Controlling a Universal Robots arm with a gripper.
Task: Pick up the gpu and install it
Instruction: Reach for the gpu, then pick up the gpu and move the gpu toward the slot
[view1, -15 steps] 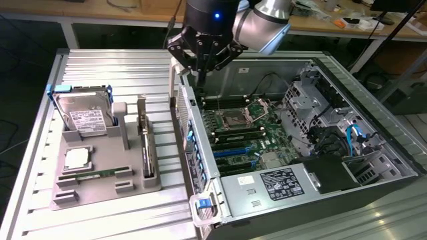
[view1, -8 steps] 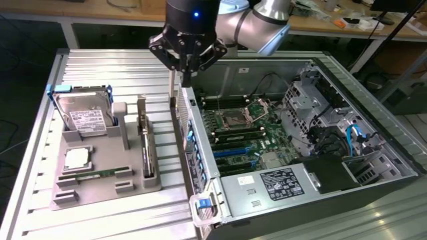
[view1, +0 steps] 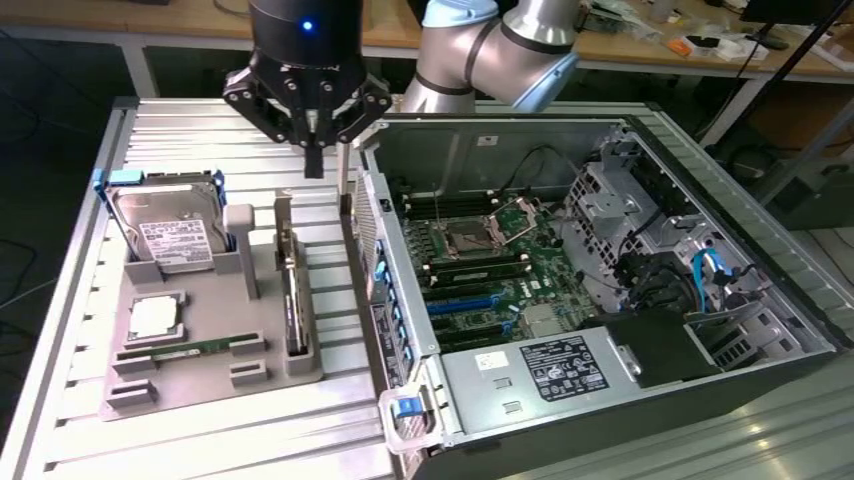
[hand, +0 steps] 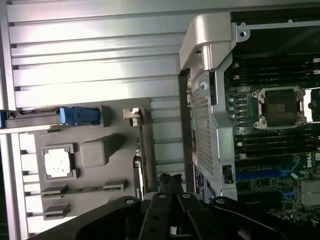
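One slatted table, benches behind, is carrying gpu; gripper is hovering above it, jaws pinched together, empty.

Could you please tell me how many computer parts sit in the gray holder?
4: the hard drive upright at the far end, the processor flat in front of it, the memory stick lying nearer still, the gpu on edge nearest the case. None looks hidden.
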